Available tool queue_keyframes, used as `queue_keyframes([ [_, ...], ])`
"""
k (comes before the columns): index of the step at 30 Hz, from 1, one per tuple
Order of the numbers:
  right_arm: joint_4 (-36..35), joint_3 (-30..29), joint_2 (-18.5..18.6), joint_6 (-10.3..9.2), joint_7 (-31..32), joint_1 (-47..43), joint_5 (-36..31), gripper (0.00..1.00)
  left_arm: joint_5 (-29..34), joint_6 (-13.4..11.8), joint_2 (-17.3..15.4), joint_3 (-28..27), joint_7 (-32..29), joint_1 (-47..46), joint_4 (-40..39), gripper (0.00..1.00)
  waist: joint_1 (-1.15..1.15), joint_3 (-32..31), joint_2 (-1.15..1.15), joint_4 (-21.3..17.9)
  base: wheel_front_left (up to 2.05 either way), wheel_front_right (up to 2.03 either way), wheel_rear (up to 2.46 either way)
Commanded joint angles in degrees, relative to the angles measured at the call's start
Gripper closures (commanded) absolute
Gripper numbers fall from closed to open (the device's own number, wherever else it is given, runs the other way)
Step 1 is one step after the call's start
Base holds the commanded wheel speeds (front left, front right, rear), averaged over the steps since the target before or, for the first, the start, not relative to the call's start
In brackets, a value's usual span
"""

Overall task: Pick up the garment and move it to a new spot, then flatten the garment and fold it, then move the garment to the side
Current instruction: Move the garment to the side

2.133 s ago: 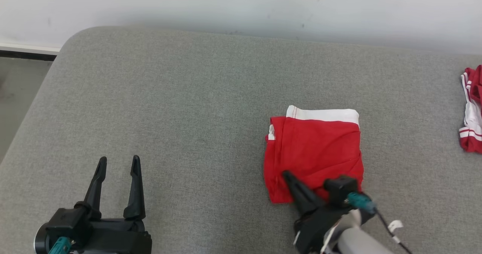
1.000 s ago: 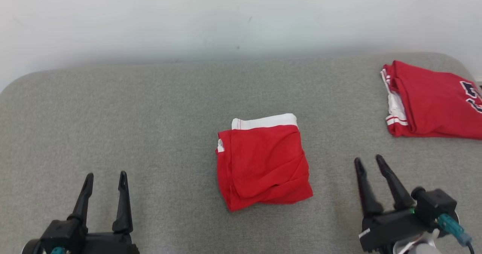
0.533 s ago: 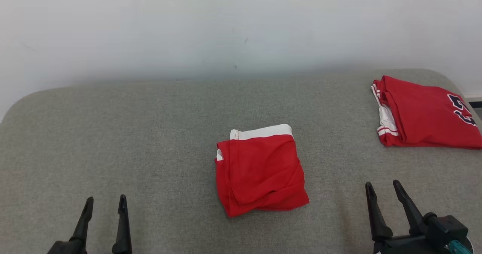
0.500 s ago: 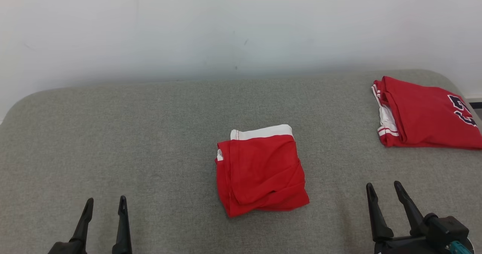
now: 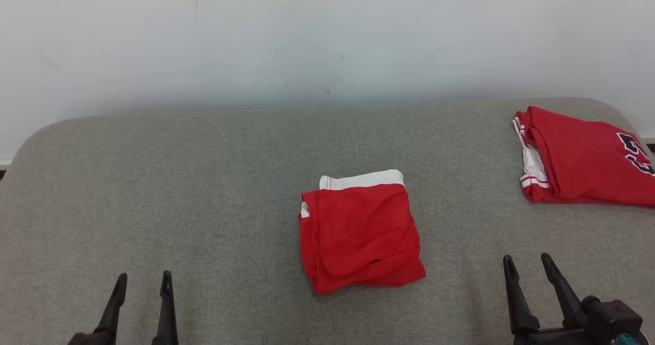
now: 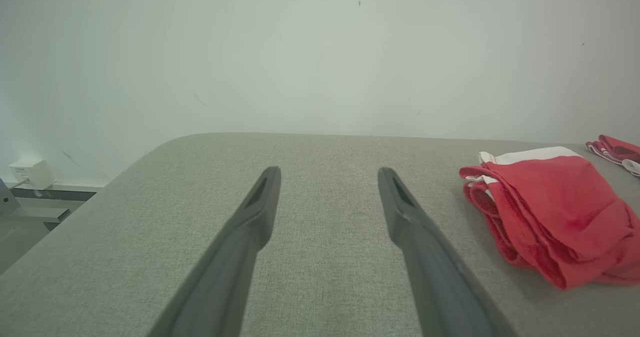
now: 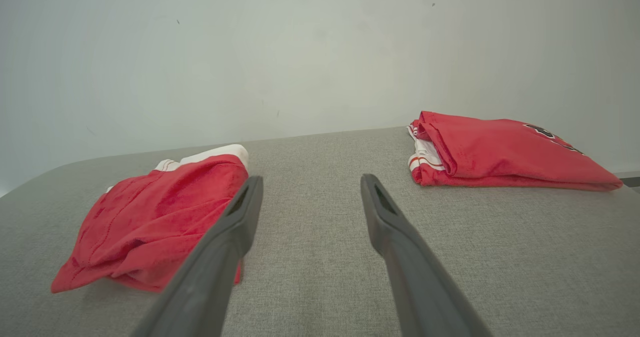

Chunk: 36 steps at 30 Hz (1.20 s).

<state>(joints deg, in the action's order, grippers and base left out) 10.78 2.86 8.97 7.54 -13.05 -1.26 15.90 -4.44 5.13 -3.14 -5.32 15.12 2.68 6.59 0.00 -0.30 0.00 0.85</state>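
**Centre.** Folded red cloth garment with a white waistband (image 5: pixel 361 237), lying near the middle of the grey woven-fabric padded surface (image 5: pixel 204 181). White band on the edge toward the plain white wall (image 5: pixel 307 38); layers slightly uneven along the near edge. In contact with neither gripper.

**Lower left, head view.** Left gripper (image 5: pixel 144 276), two long dark fingers pointing up and spread apart, with bare grey fabric between them and nothing held. Well apart from the garment. In the left wrist view, fingers parted above the bare surface, the garment off to their right with its stacked folds facing the camera.

**Lower right, head view.** Right gripper (image 5: pixel 526 258), fingers likewise spread wide and empty, clear of the garment. In the right wrist view, garment to the left, its near corner partly hidden behind one finger.

**Far right.** Second folded red jersey with white striped trim and a dark printed numeral (image 5: pixel 583 163), resting by the rounded right-hand corner of the surface, well apart from the garment.

**Lower left, left wrist view.** Small white box (image 6: pixel 27 173) mounted low on the wall, beyond the edge of the surface.
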Motion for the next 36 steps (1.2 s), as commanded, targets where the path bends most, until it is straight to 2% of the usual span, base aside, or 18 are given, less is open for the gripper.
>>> queue_keyframes([
  [1, -0.14, -0.21, -0.19, -0.14, 0.17, -0.70, -0.53, 0.00, 0.44, 0.16, -0.25, -0.14, 0.01, 0.04, -0.11, 0.00, 0.00, 0.06, 0.00, 0.08, 0.00, 0.00, 0.00],
  [14, 0.96, 1.39, -0.17, -0.14, 0.50, 1.73, -0.23, 0.00, 0.31, 0.16, -0.16, -0.04, 0.00, -0.43, 0.21, 0.00, 0.00, 0.45, 0.00, 0.38, 0.00, 0.00, 0.00],
  [24, 6.28, 8.16, 2.42, -0.14, 4.09, 12.54, 0.09, 0.00, -0.25, 0.02, -0.02, 0.92, 0.00, -2.43, 0.10, 0.00, 0.00, 2.73, 0.00, 2.71, 0.00, 0.00, 0.00],
  [29, 13.29, 11.83, 3.37, -0.14, 5.32, 19.93, 0.79, 0.00, -0.52, -0.23, 0.08, 1.97, 0.01, -3.70, 0.09, 0.00, 0.00, 4.79, 0.00, 5.06, 0.00, 0.00, 0.00],
  [30, 16.59, 12.59, 3.67, -0.14, 5.26, 22.31, 1.30, 0.00, -0.59, -0.57, 0.13, 2.55, 0.00, -4.12, -0.02, 0.00, 0.00, 5.64, 0.00, 6.04, 0.00, 0.00, 0.00],
  [36, 27.03, 15.57, 4.10, -0.14, 4.44, 27.77, 3.28, 0.00, -1.27, -0.58, 0.19, 3.27, 0.00, -5.54, 0.54, 0.00, 0.00, 7.99, 0.00, 8.44, 0.00, 0.00, 0.00],
])
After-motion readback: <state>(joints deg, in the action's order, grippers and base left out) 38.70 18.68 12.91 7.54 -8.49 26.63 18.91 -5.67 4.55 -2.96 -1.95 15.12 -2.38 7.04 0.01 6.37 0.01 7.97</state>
